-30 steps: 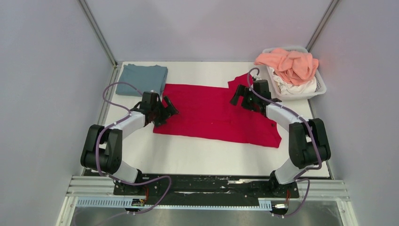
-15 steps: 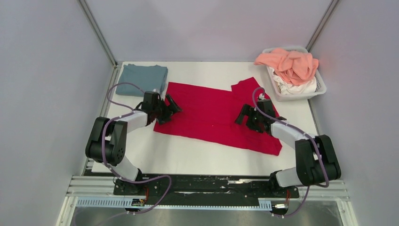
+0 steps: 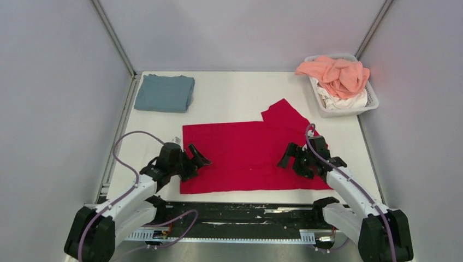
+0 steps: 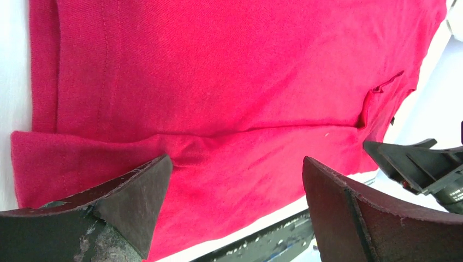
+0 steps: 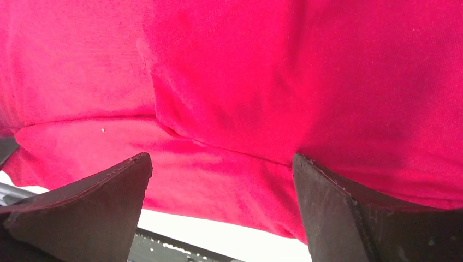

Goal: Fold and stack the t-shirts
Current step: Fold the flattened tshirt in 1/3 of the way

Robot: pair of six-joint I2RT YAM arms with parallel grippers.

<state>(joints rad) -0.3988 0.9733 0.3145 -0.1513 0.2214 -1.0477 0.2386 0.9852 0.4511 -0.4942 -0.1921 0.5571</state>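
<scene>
The crimson red t-shirt lies spread flat near the table's front edge, one sleeve pointing to the back right. My left gripper is open over its left part, and my right gripper is open over its right part. In the left wrist view the red shirt fills the frame between my open left gripper, with a folded front hem strip showing. In the right wrist view my right gripper is open low over the red cloth. A folded blue-grey t-shirt lies at the back left.
A white slatted basket stands at the back right, holding a salmon pink shirt and a white shirt. The black front rail runs just beyond the shirt's near hem. Grey walls enclose the table.
Both arms have pulled back toward the front edge, and the red shirt has slid with them from mid-table to the near edge. The shirt now lies squarer to the table.
</scene>
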